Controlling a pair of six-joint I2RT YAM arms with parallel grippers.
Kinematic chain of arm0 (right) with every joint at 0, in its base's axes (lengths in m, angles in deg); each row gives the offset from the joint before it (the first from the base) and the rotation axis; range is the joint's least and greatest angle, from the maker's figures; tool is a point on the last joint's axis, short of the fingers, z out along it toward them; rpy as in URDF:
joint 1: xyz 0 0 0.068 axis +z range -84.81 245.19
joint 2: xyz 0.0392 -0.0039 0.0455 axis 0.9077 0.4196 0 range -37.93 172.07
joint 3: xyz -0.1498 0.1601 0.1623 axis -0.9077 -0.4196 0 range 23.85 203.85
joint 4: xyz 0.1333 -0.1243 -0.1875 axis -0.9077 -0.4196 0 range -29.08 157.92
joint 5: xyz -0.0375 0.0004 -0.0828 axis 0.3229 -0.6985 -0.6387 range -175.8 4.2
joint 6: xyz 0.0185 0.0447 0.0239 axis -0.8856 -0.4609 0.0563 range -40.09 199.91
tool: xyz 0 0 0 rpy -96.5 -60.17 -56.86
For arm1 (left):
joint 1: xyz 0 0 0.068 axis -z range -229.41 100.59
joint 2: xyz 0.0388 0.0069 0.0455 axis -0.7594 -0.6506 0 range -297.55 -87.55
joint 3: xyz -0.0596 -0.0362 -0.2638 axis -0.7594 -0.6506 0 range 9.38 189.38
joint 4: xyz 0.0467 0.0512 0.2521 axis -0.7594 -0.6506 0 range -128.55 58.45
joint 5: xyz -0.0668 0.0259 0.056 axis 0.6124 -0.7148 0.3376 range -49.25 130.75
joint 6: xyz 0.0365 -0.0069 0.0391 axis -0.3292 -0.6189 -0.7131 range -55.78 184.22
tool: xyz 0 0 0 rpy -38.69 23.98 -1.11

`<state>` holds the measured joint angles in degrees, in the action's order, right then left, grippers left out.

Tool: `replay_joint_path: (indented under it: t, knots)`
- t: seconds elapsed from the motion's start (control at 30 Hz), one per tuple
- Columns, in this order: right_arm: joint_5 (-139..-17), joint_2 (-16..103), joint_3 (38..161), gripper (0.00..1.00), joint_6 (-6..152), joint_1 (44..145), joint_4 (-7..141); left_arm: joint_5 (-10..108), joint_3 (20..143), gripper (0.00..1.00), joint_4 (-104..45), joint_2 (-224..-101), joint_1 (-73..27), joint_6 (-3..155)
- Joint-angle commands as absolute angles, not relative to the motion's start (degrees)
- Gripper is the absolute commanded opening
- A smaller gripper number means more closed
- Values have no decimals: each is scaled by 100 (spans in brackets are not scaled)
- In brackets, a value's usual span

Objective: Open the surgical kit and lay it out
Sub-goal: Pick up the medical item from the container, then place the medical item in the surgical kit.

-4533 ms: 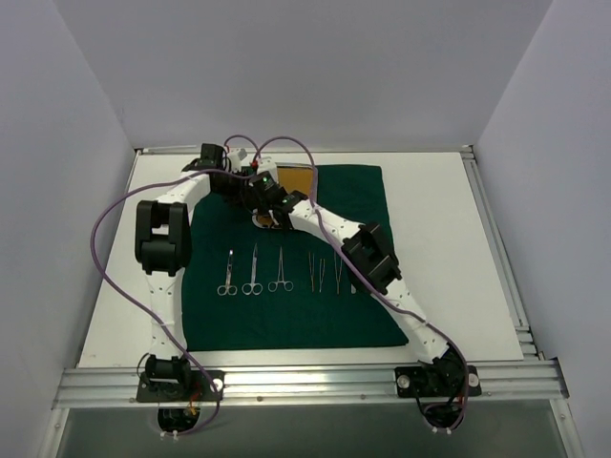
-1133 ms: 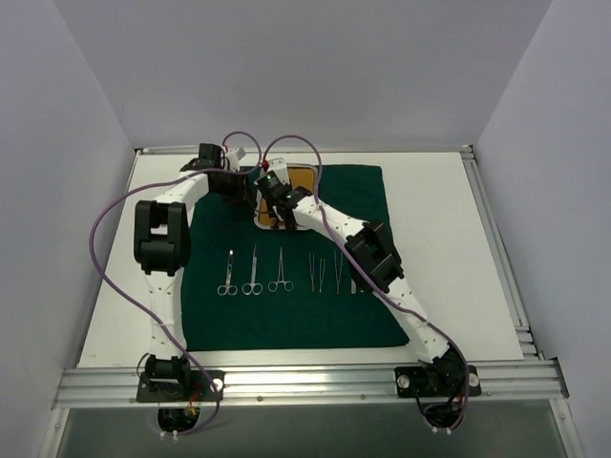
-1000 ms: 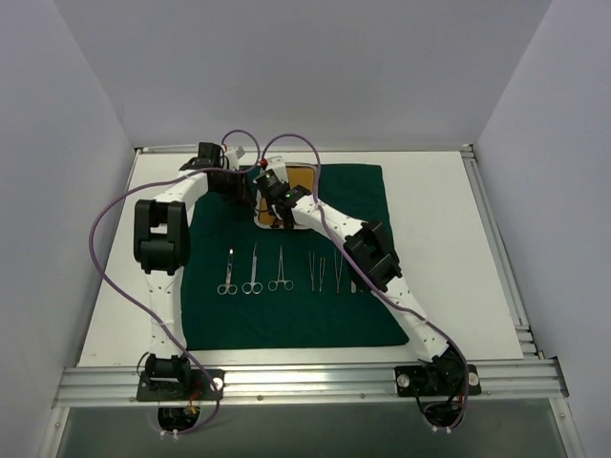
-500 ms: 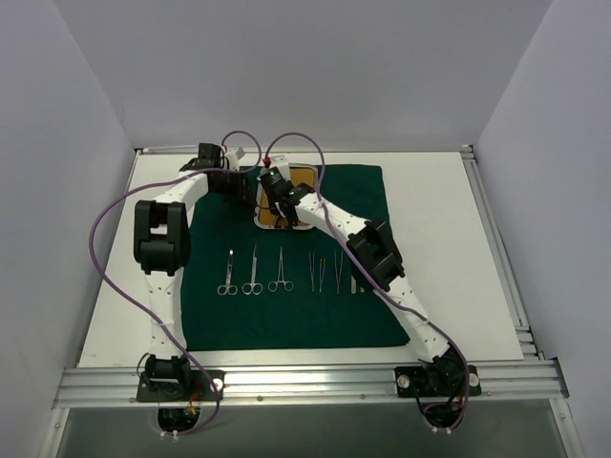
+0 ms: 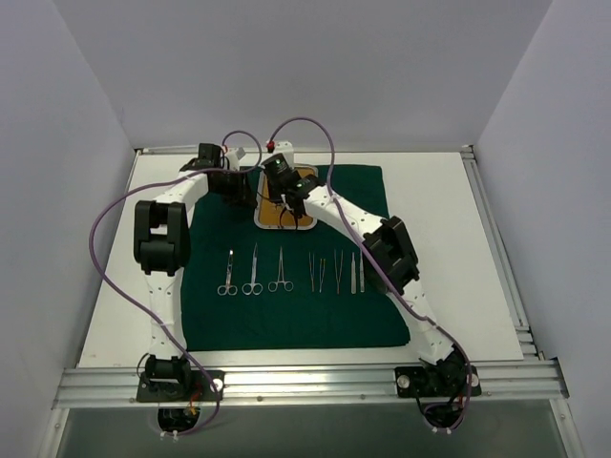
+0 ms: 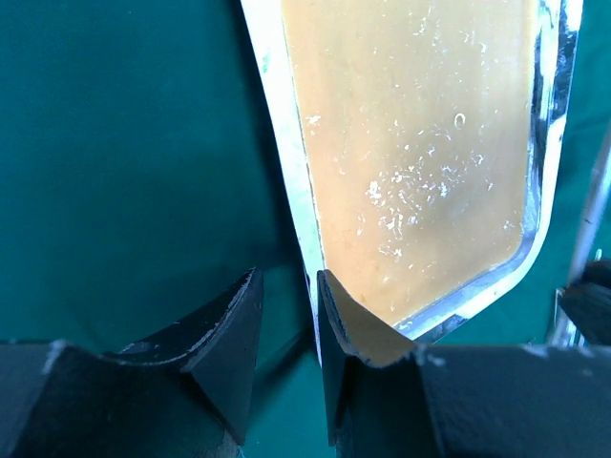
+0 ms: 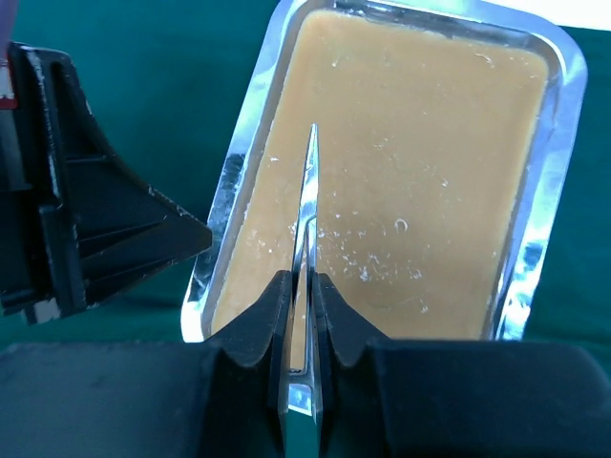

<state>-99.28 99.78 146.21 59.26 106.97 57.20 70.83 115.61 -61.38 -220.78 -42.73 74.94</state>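
Hovering over the tray (image 7: 563, 143), the right gripper (image 7: 304, 286) has its jaws pinched tight on a pair of tweezers (image 7: 307, 205), tip out above the orange floor. Left gripper (image 6: 288, 279) straddles the tray's side rim, jaws apart. Tray sits at the far end of the green cloth (image 5: 286, 320), beyond the row of instruments (image 5: 253, 269).

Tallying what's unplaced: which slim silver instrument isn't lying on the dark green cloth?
The slim pointed silver instrument clamped in the right gripper over the rounded steel tray; the other instruments lie in a row on the dark green cloth.
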Motion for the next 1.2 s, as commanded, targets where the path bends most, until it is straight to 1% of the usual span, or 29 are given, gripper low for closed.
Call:
replay_joint_path:
  t: [0.0, 0.23, 0.37, 0.43, 0.6, 0.67, 0.7, 0.8, 0.87, 1.0, 1.07, 1.1, 1.13, 1.17]
  knots:
    - [-10083, 9365, 14321, 0, 5741, 10808, 5895, 7230, 11879, 38, -6099, -21904, -4291, 7389]
    - [-10548, 8196, 12775, 0, 4986, 11238, 6728, 7501, 12300, 39, -6442, -21684, -4466, 7266]
    - [-11084, 7949, 11923, 0, 4397, 11965, 7476, 7800, 12670, 39, -6687, -21614, -4747, 7248]
    - [-11252, 8098, 11947, 0, 4047, 12204, 7617, 7862, 12706, 39, -6724, -21553, -5054, 7248]
    - [-11542, 8826, 12525, 0, 3474, 12811, 7714, 7951, 12232, 39, -6715, -21122, -5765, 7196]
    - [-11551, 9090, 12824, 0, 3351, 12934, 7584, 7933, 12004, 39, -6706, -20860, -5881, 7082]
    - [-11542, 9353, 13174, 0, 3324, 13031, 7426, 7881, 11759, 39, -6697, -20779, -5925, 7029]
    - [-11586, 9697, 13485, 0, 3271, 13119, 7267, 7775, 11276, 40, -6575, -20480, -6013, 6897]
    - [-11604, 9716, 13459, 0, 3174, 13111, 7240, 7696, 11168, 40, -6574, -20427, -6013, 6730]
    - [-11630, 9260, 12792, 0, 3235, 13049, 7739, 7459, 11063, 40, -7188, -20436, -6031, 6028]
    - [-11508, 9136, 12581, 0, 3490, 13006, 7890, 7441, 10852, 44, -7619, -20208, -6057, 5616]
    - [-11524, 8996, 12528, 0, 3517, 12997, 7882, 7423, 10756, 47, -7759, -20112, -6075, 5492]
    - [-11542, 8908, 12449, 0, 3569, 12988, 7890, 7371, 10624, 53, -7926, -19858, -6066, 5386]
    - [-11568, 8811, 12300, 0, 3604, 12944, 7890, 7223, 10310, 54, -7954, -19725, -6066, 5333]
